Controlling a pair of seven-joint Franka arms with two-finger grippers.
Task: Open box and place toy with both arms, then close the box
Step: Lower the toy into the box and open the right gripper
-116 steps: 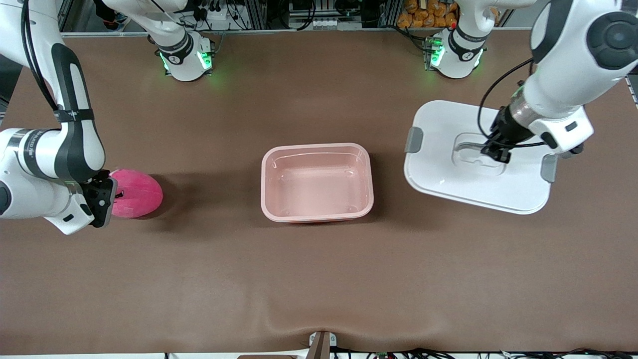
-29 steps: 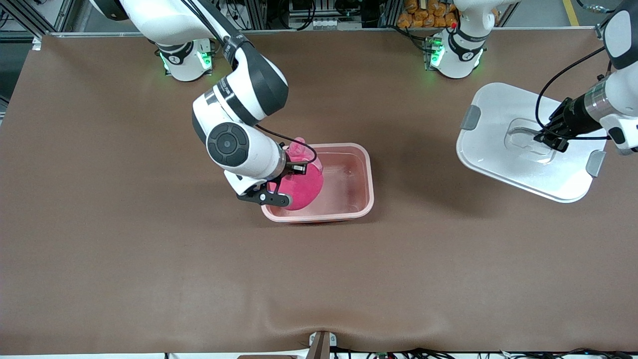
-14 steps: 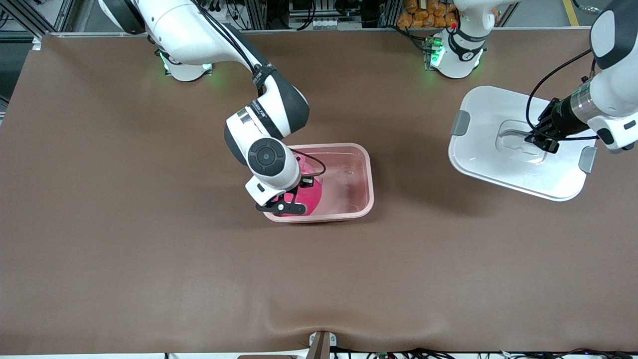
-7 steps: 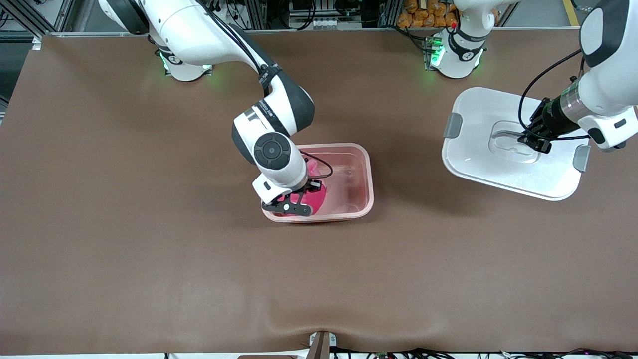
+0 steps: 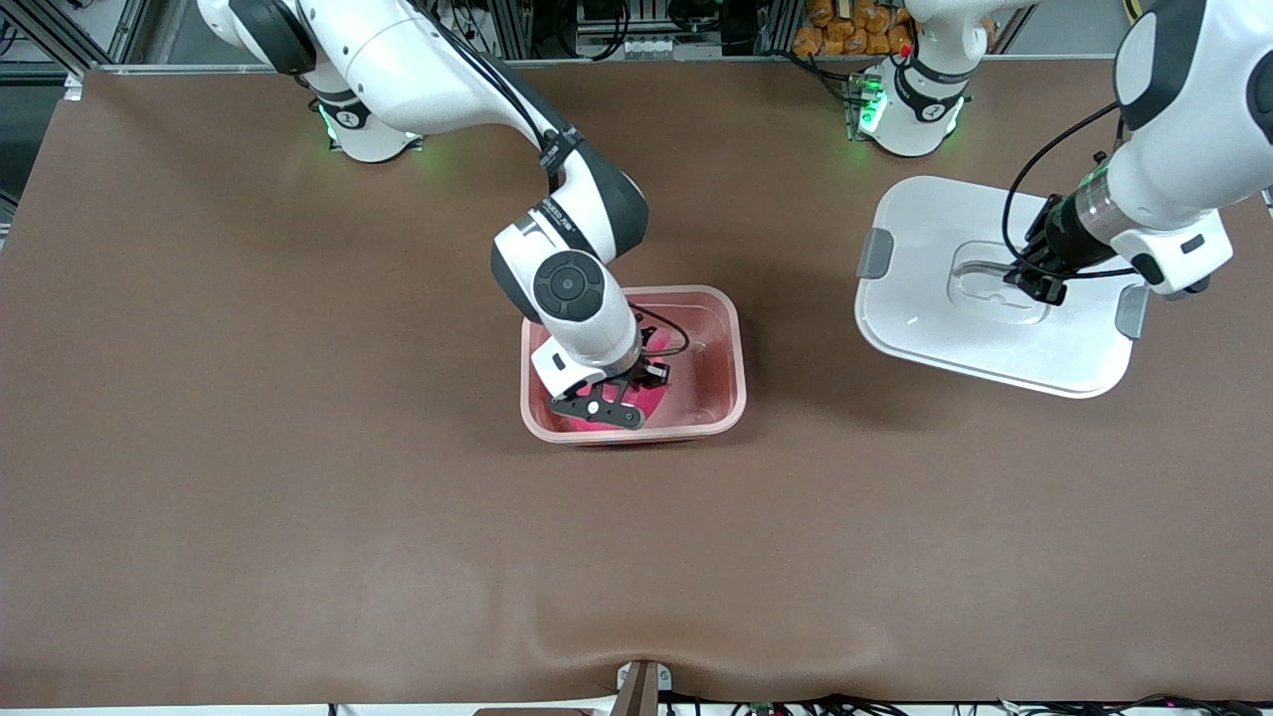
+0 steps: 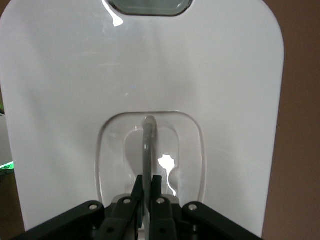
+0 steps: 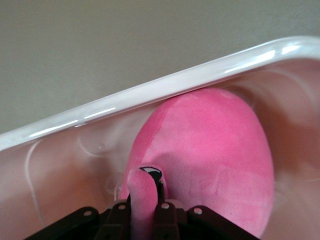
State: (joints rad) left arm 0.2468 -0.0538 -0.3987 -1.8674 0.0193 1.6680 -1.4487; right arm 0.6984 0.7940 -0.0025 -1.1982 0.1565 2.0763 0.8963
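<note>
The open pink box (image 5: pixel 733 338) sits mid-table. My right gripper (image 5: pixel 636 383) is shut on the neck of the hot-pink toy (image 5: pixel 651 400) and holds it down inside the box, by the wall nearer the front camera. In the right wrist view the toy (image 7: pixel 215 150) rests against the box rim (image 7: pixel 150 92) and my right gripper (image 7: pixel 146 207) pinches its neck. My left gripper (image 5: pixel 1034 281) is shut on the handle of the white lid (image 5: pixel 925 328) and holds it tilted above the table toward the left arm's end. The left wrist view shows the lid (image 6: pixel 75 80) and my left gripper (image 6: pixel 148 187) on its handle.
The brown table (image 5: pixel 298 517) spreads wide around the box. The two green-lit arm bases (image 5: pixel 368 124) stand along the table's edge farthest from the front camera. A grey clip (image 5: pixel 874 254) of the lid faces the box.
My right gripper has lowered the toy deeper into the box and shifted toward the box's middle. My left gripper has carried the lid closer to the box.
</note>
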